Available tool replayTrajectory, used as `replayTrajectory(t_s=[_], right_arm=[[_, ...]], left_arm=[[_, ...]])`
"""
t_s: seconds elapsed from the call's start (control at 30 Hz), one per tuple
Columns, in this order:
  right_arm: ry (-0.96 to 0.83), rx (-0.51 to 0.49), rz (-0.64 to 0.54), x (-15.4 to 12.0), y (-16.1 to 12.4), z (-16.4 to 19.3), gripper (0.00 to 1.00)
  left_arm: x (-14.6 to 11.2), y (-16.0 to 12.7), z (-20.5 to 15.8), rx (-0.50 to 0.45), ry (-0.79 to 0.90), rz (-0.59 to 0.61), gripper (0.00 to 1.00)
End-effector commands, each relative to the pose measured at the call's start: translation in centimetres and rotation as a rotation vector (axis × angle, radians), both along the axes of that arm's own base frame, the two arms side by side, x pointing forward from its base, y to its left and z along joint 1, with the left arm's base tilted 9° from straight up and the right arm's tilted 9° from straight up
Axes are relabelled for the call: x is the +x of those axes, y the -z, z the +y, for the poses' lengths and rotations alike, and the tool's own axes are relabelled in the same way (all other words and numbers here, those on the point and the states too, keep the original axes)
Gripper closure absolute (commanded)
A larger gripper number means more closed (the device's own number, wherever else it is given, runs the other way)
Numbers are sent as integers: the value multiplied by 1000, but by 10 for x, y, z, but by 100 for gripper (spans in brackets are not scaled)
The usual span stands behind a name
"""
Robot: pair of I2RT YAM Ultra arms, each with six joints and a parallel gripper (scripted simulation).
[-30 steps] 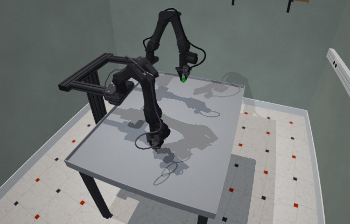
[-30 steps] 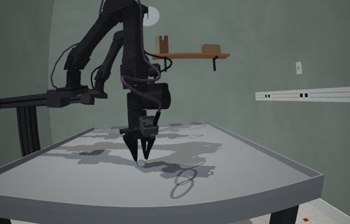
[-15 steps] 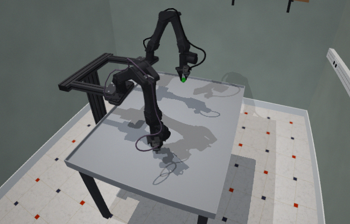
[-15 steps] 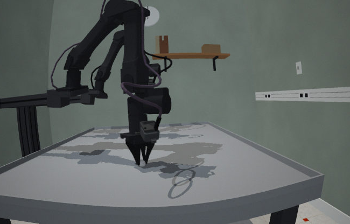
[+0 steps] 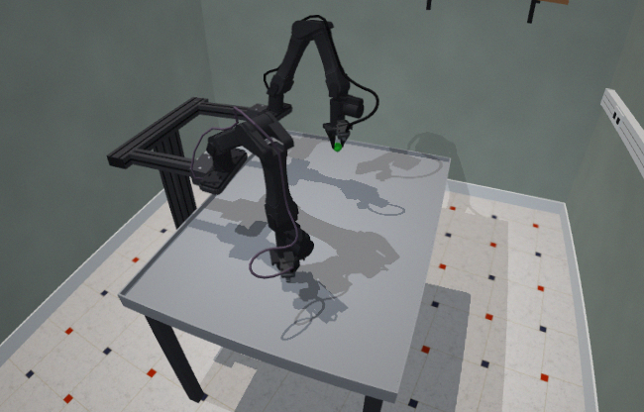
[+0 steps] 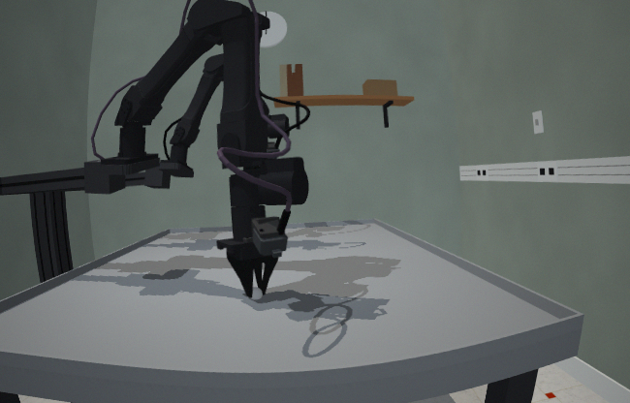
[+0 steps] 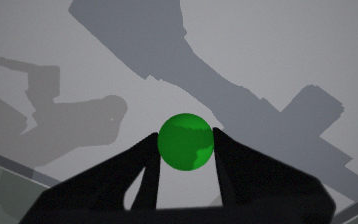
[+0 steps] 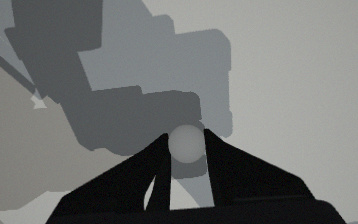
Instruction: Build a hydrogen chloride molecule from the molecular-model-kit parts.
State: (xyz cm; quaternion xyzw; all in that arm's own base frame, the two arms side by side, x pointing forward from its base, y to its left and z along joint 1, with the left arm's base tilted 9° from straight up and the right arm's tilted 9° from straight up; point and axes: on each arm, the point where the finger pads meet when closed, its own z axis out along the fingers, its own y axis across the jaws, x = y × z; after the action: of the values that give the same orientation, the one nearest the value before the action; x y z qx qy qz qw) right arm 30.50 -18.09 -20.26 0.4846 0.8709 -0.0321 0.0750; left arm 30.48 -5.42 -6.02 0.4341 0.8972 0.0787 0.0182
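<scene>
Left gripper [image 5: 337,145] [image 7: 186,131], upper centre of the top view: clamped on the green chlorine ball [image 5: 337,147] [image 7: 186,142], held above the table [image 5: 202,307] [image 6: 132,345] [image 7: 280,40] [image 8: 305,75]. Right gripper [image 5: 288,277] [image 6: 257,292] [image 8: 186,132], lower centre of the exterior view: clamped on the white hydrogen ball [image 6: 257,294] [image 8: 187,144], low at the table. Risk: fingertips bear on a smooth curve; an off-centre squeeze could eject or roll the hydrogen on lifting. Neither hole is visible; unseen rotation could misalign the bond. No grey peg identified
</scene>
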Motion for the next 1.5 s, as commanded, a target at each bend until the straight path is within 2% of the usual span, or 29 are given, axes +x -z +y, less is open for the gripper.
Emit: replayTrajectory(t_s=[0.0, 0.13, 0.23, 0.43, 0.7, 0.83, 0.97, 1.03, 1.27, 1.47], right_arm=[[-16, -19, -24, 11, -12, 0, 100], [-3, 3, 16, -6, -10, 7, 100], [-9, -4, 5, 1, -15, 6, 100], [11, -2, 13, -6, -20, 2, 100], [-3, -1, 17, -5, -51, 10, 100], [0, 15, 49, -19, -73, 19, 100], [-2, 18, 55, -23, -79, 22, 100], [-3, 13, 46, -22, -83, 21, 100], [-3, -50, -70, 15, -100, -1, 100], [-3, -46, -59, 15, -92, -2, 100]], left_arm=[[1, -5, -8, -23, 5, -14, 100], [1, -5, -8, -23, 5, -14, 100], [1, -5, -8, -23, 5, -14, 100], [1, -5, -8, -23, 5, -14, 100], [1, -5, -8, -23, 5, -14, 100], [1, -5, -8, -23, 5, -14, 100], [1, -5, -8, -23, 5, -14, 100], [1, -5, -8, -23, 5, -14, 100], [1, -5, -8, -23, 5, -14, 100], [1, -5, -8, -23, 5, -14, 100]])
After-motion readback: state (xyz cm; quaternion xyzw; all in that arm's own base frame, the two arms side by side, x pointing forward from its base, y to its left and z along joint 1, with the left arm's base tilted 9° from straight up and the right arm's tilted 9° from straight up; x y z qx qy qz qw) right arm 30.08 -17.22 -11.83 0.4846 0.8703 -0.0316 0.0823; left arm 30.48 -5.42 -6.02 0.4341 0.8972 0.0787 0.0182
